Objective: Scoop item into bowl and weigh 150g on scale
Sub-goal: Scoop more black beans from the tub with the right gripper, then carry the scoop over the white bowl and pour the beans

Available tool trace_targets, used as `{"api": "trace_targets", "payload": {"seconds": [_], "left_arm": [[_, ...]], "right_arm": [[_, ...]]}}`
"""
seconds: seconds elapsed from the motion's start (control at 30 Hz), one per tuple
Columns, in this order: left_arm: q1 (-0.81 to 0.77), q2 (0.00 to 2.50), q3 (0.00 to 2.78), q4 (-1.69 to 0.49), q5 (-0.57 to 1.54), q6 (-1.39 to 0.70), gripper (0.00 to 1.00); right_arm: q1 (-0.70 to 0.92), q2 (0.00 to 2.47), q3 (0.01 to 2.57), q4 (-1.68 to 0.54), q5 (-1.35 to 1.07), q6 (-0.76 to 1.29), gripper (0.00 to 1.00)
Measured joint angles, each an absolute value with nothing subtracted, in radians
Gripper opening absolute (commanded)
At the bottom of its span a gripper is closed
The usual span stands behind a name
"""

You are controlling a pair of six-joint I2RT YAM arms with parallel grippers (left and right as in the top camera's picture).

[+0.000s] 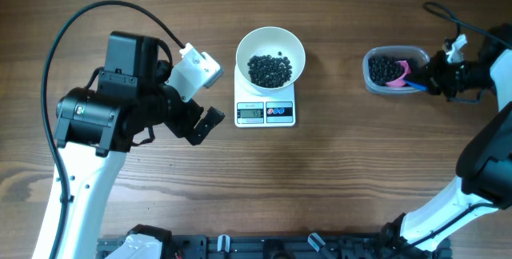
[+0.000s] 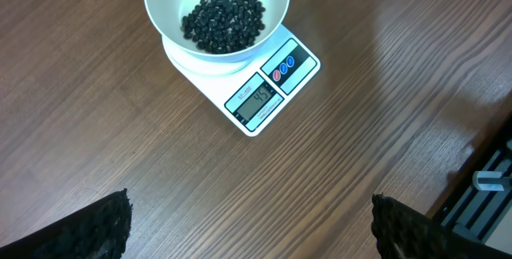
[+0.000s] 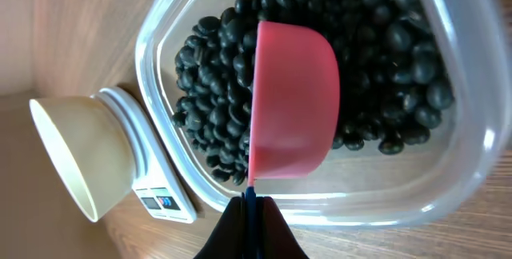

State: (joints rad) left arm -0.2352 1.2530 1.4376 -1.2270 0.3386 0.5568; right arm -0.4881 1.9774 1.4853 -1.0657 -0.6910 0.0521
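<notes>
A shallow heap of beans (image 1: 270,69) lies in the bowl (image 1: 244,47) on the scale (image 1: 265,113), mid-table toward the far edge. The display seems to read 45, so I'd judge several scoops remain before 150. The right gripper (image 3: 250,211) pinches the pink scoop (image 3: 292,99) inside the tub (image 1: 368,71) near the table's right edge, with bare table between tub and bowl. The left gripper (image 2: 252,239) gapes wide and empty left of the scale.

Left arm (image 1: 88,119) folded at the elbow, wrist angled downward; left claw (image 1: 206,95) spread fully apart, its black fingertips (image 2: 104,227) at opposite lower corners of the wrist view. Right arm (image 1: 488,155) extends from the right edge; right claw (image 1: 428,79) pinched tight on the thin handle of a pink scoop (image 3: 292,99).
</notes>
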Motion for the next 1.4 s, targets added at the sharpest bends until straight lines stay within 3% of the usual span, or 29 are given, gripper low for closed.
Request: {"api": "trace_targets", "payload": {"seconds": [0.47, 0.87, 1.13, 1.4], "left_arm": [[-0.235, 1.253, 1.438, -1.227, 0.339, 0.556, 1.00], [-0.235, 1.253, 1.438, -1.227, 0.339, 0.557, 1.00], [-0.235, 1.253, 1.438, -1.227, 0.339, 0.557, 1.00], [-0.235, 1.253, 1.438, -1.227, 0.339, 0.556, 1.00]], "right_arm": [[-0.636, 1.978, 1.481, -1.129, -0.928, -0.041, 0.04], [-0.645, 1.978, 1.481, -1.171, -1.011, -0.140, 0.04], [-0.641, 1.978, 1.481, -1.171, -1.207, -0.162, 0.04], [-0.340, 1.954, 1.480, -1.126, -1.264, -0.104, 0.05]]}}
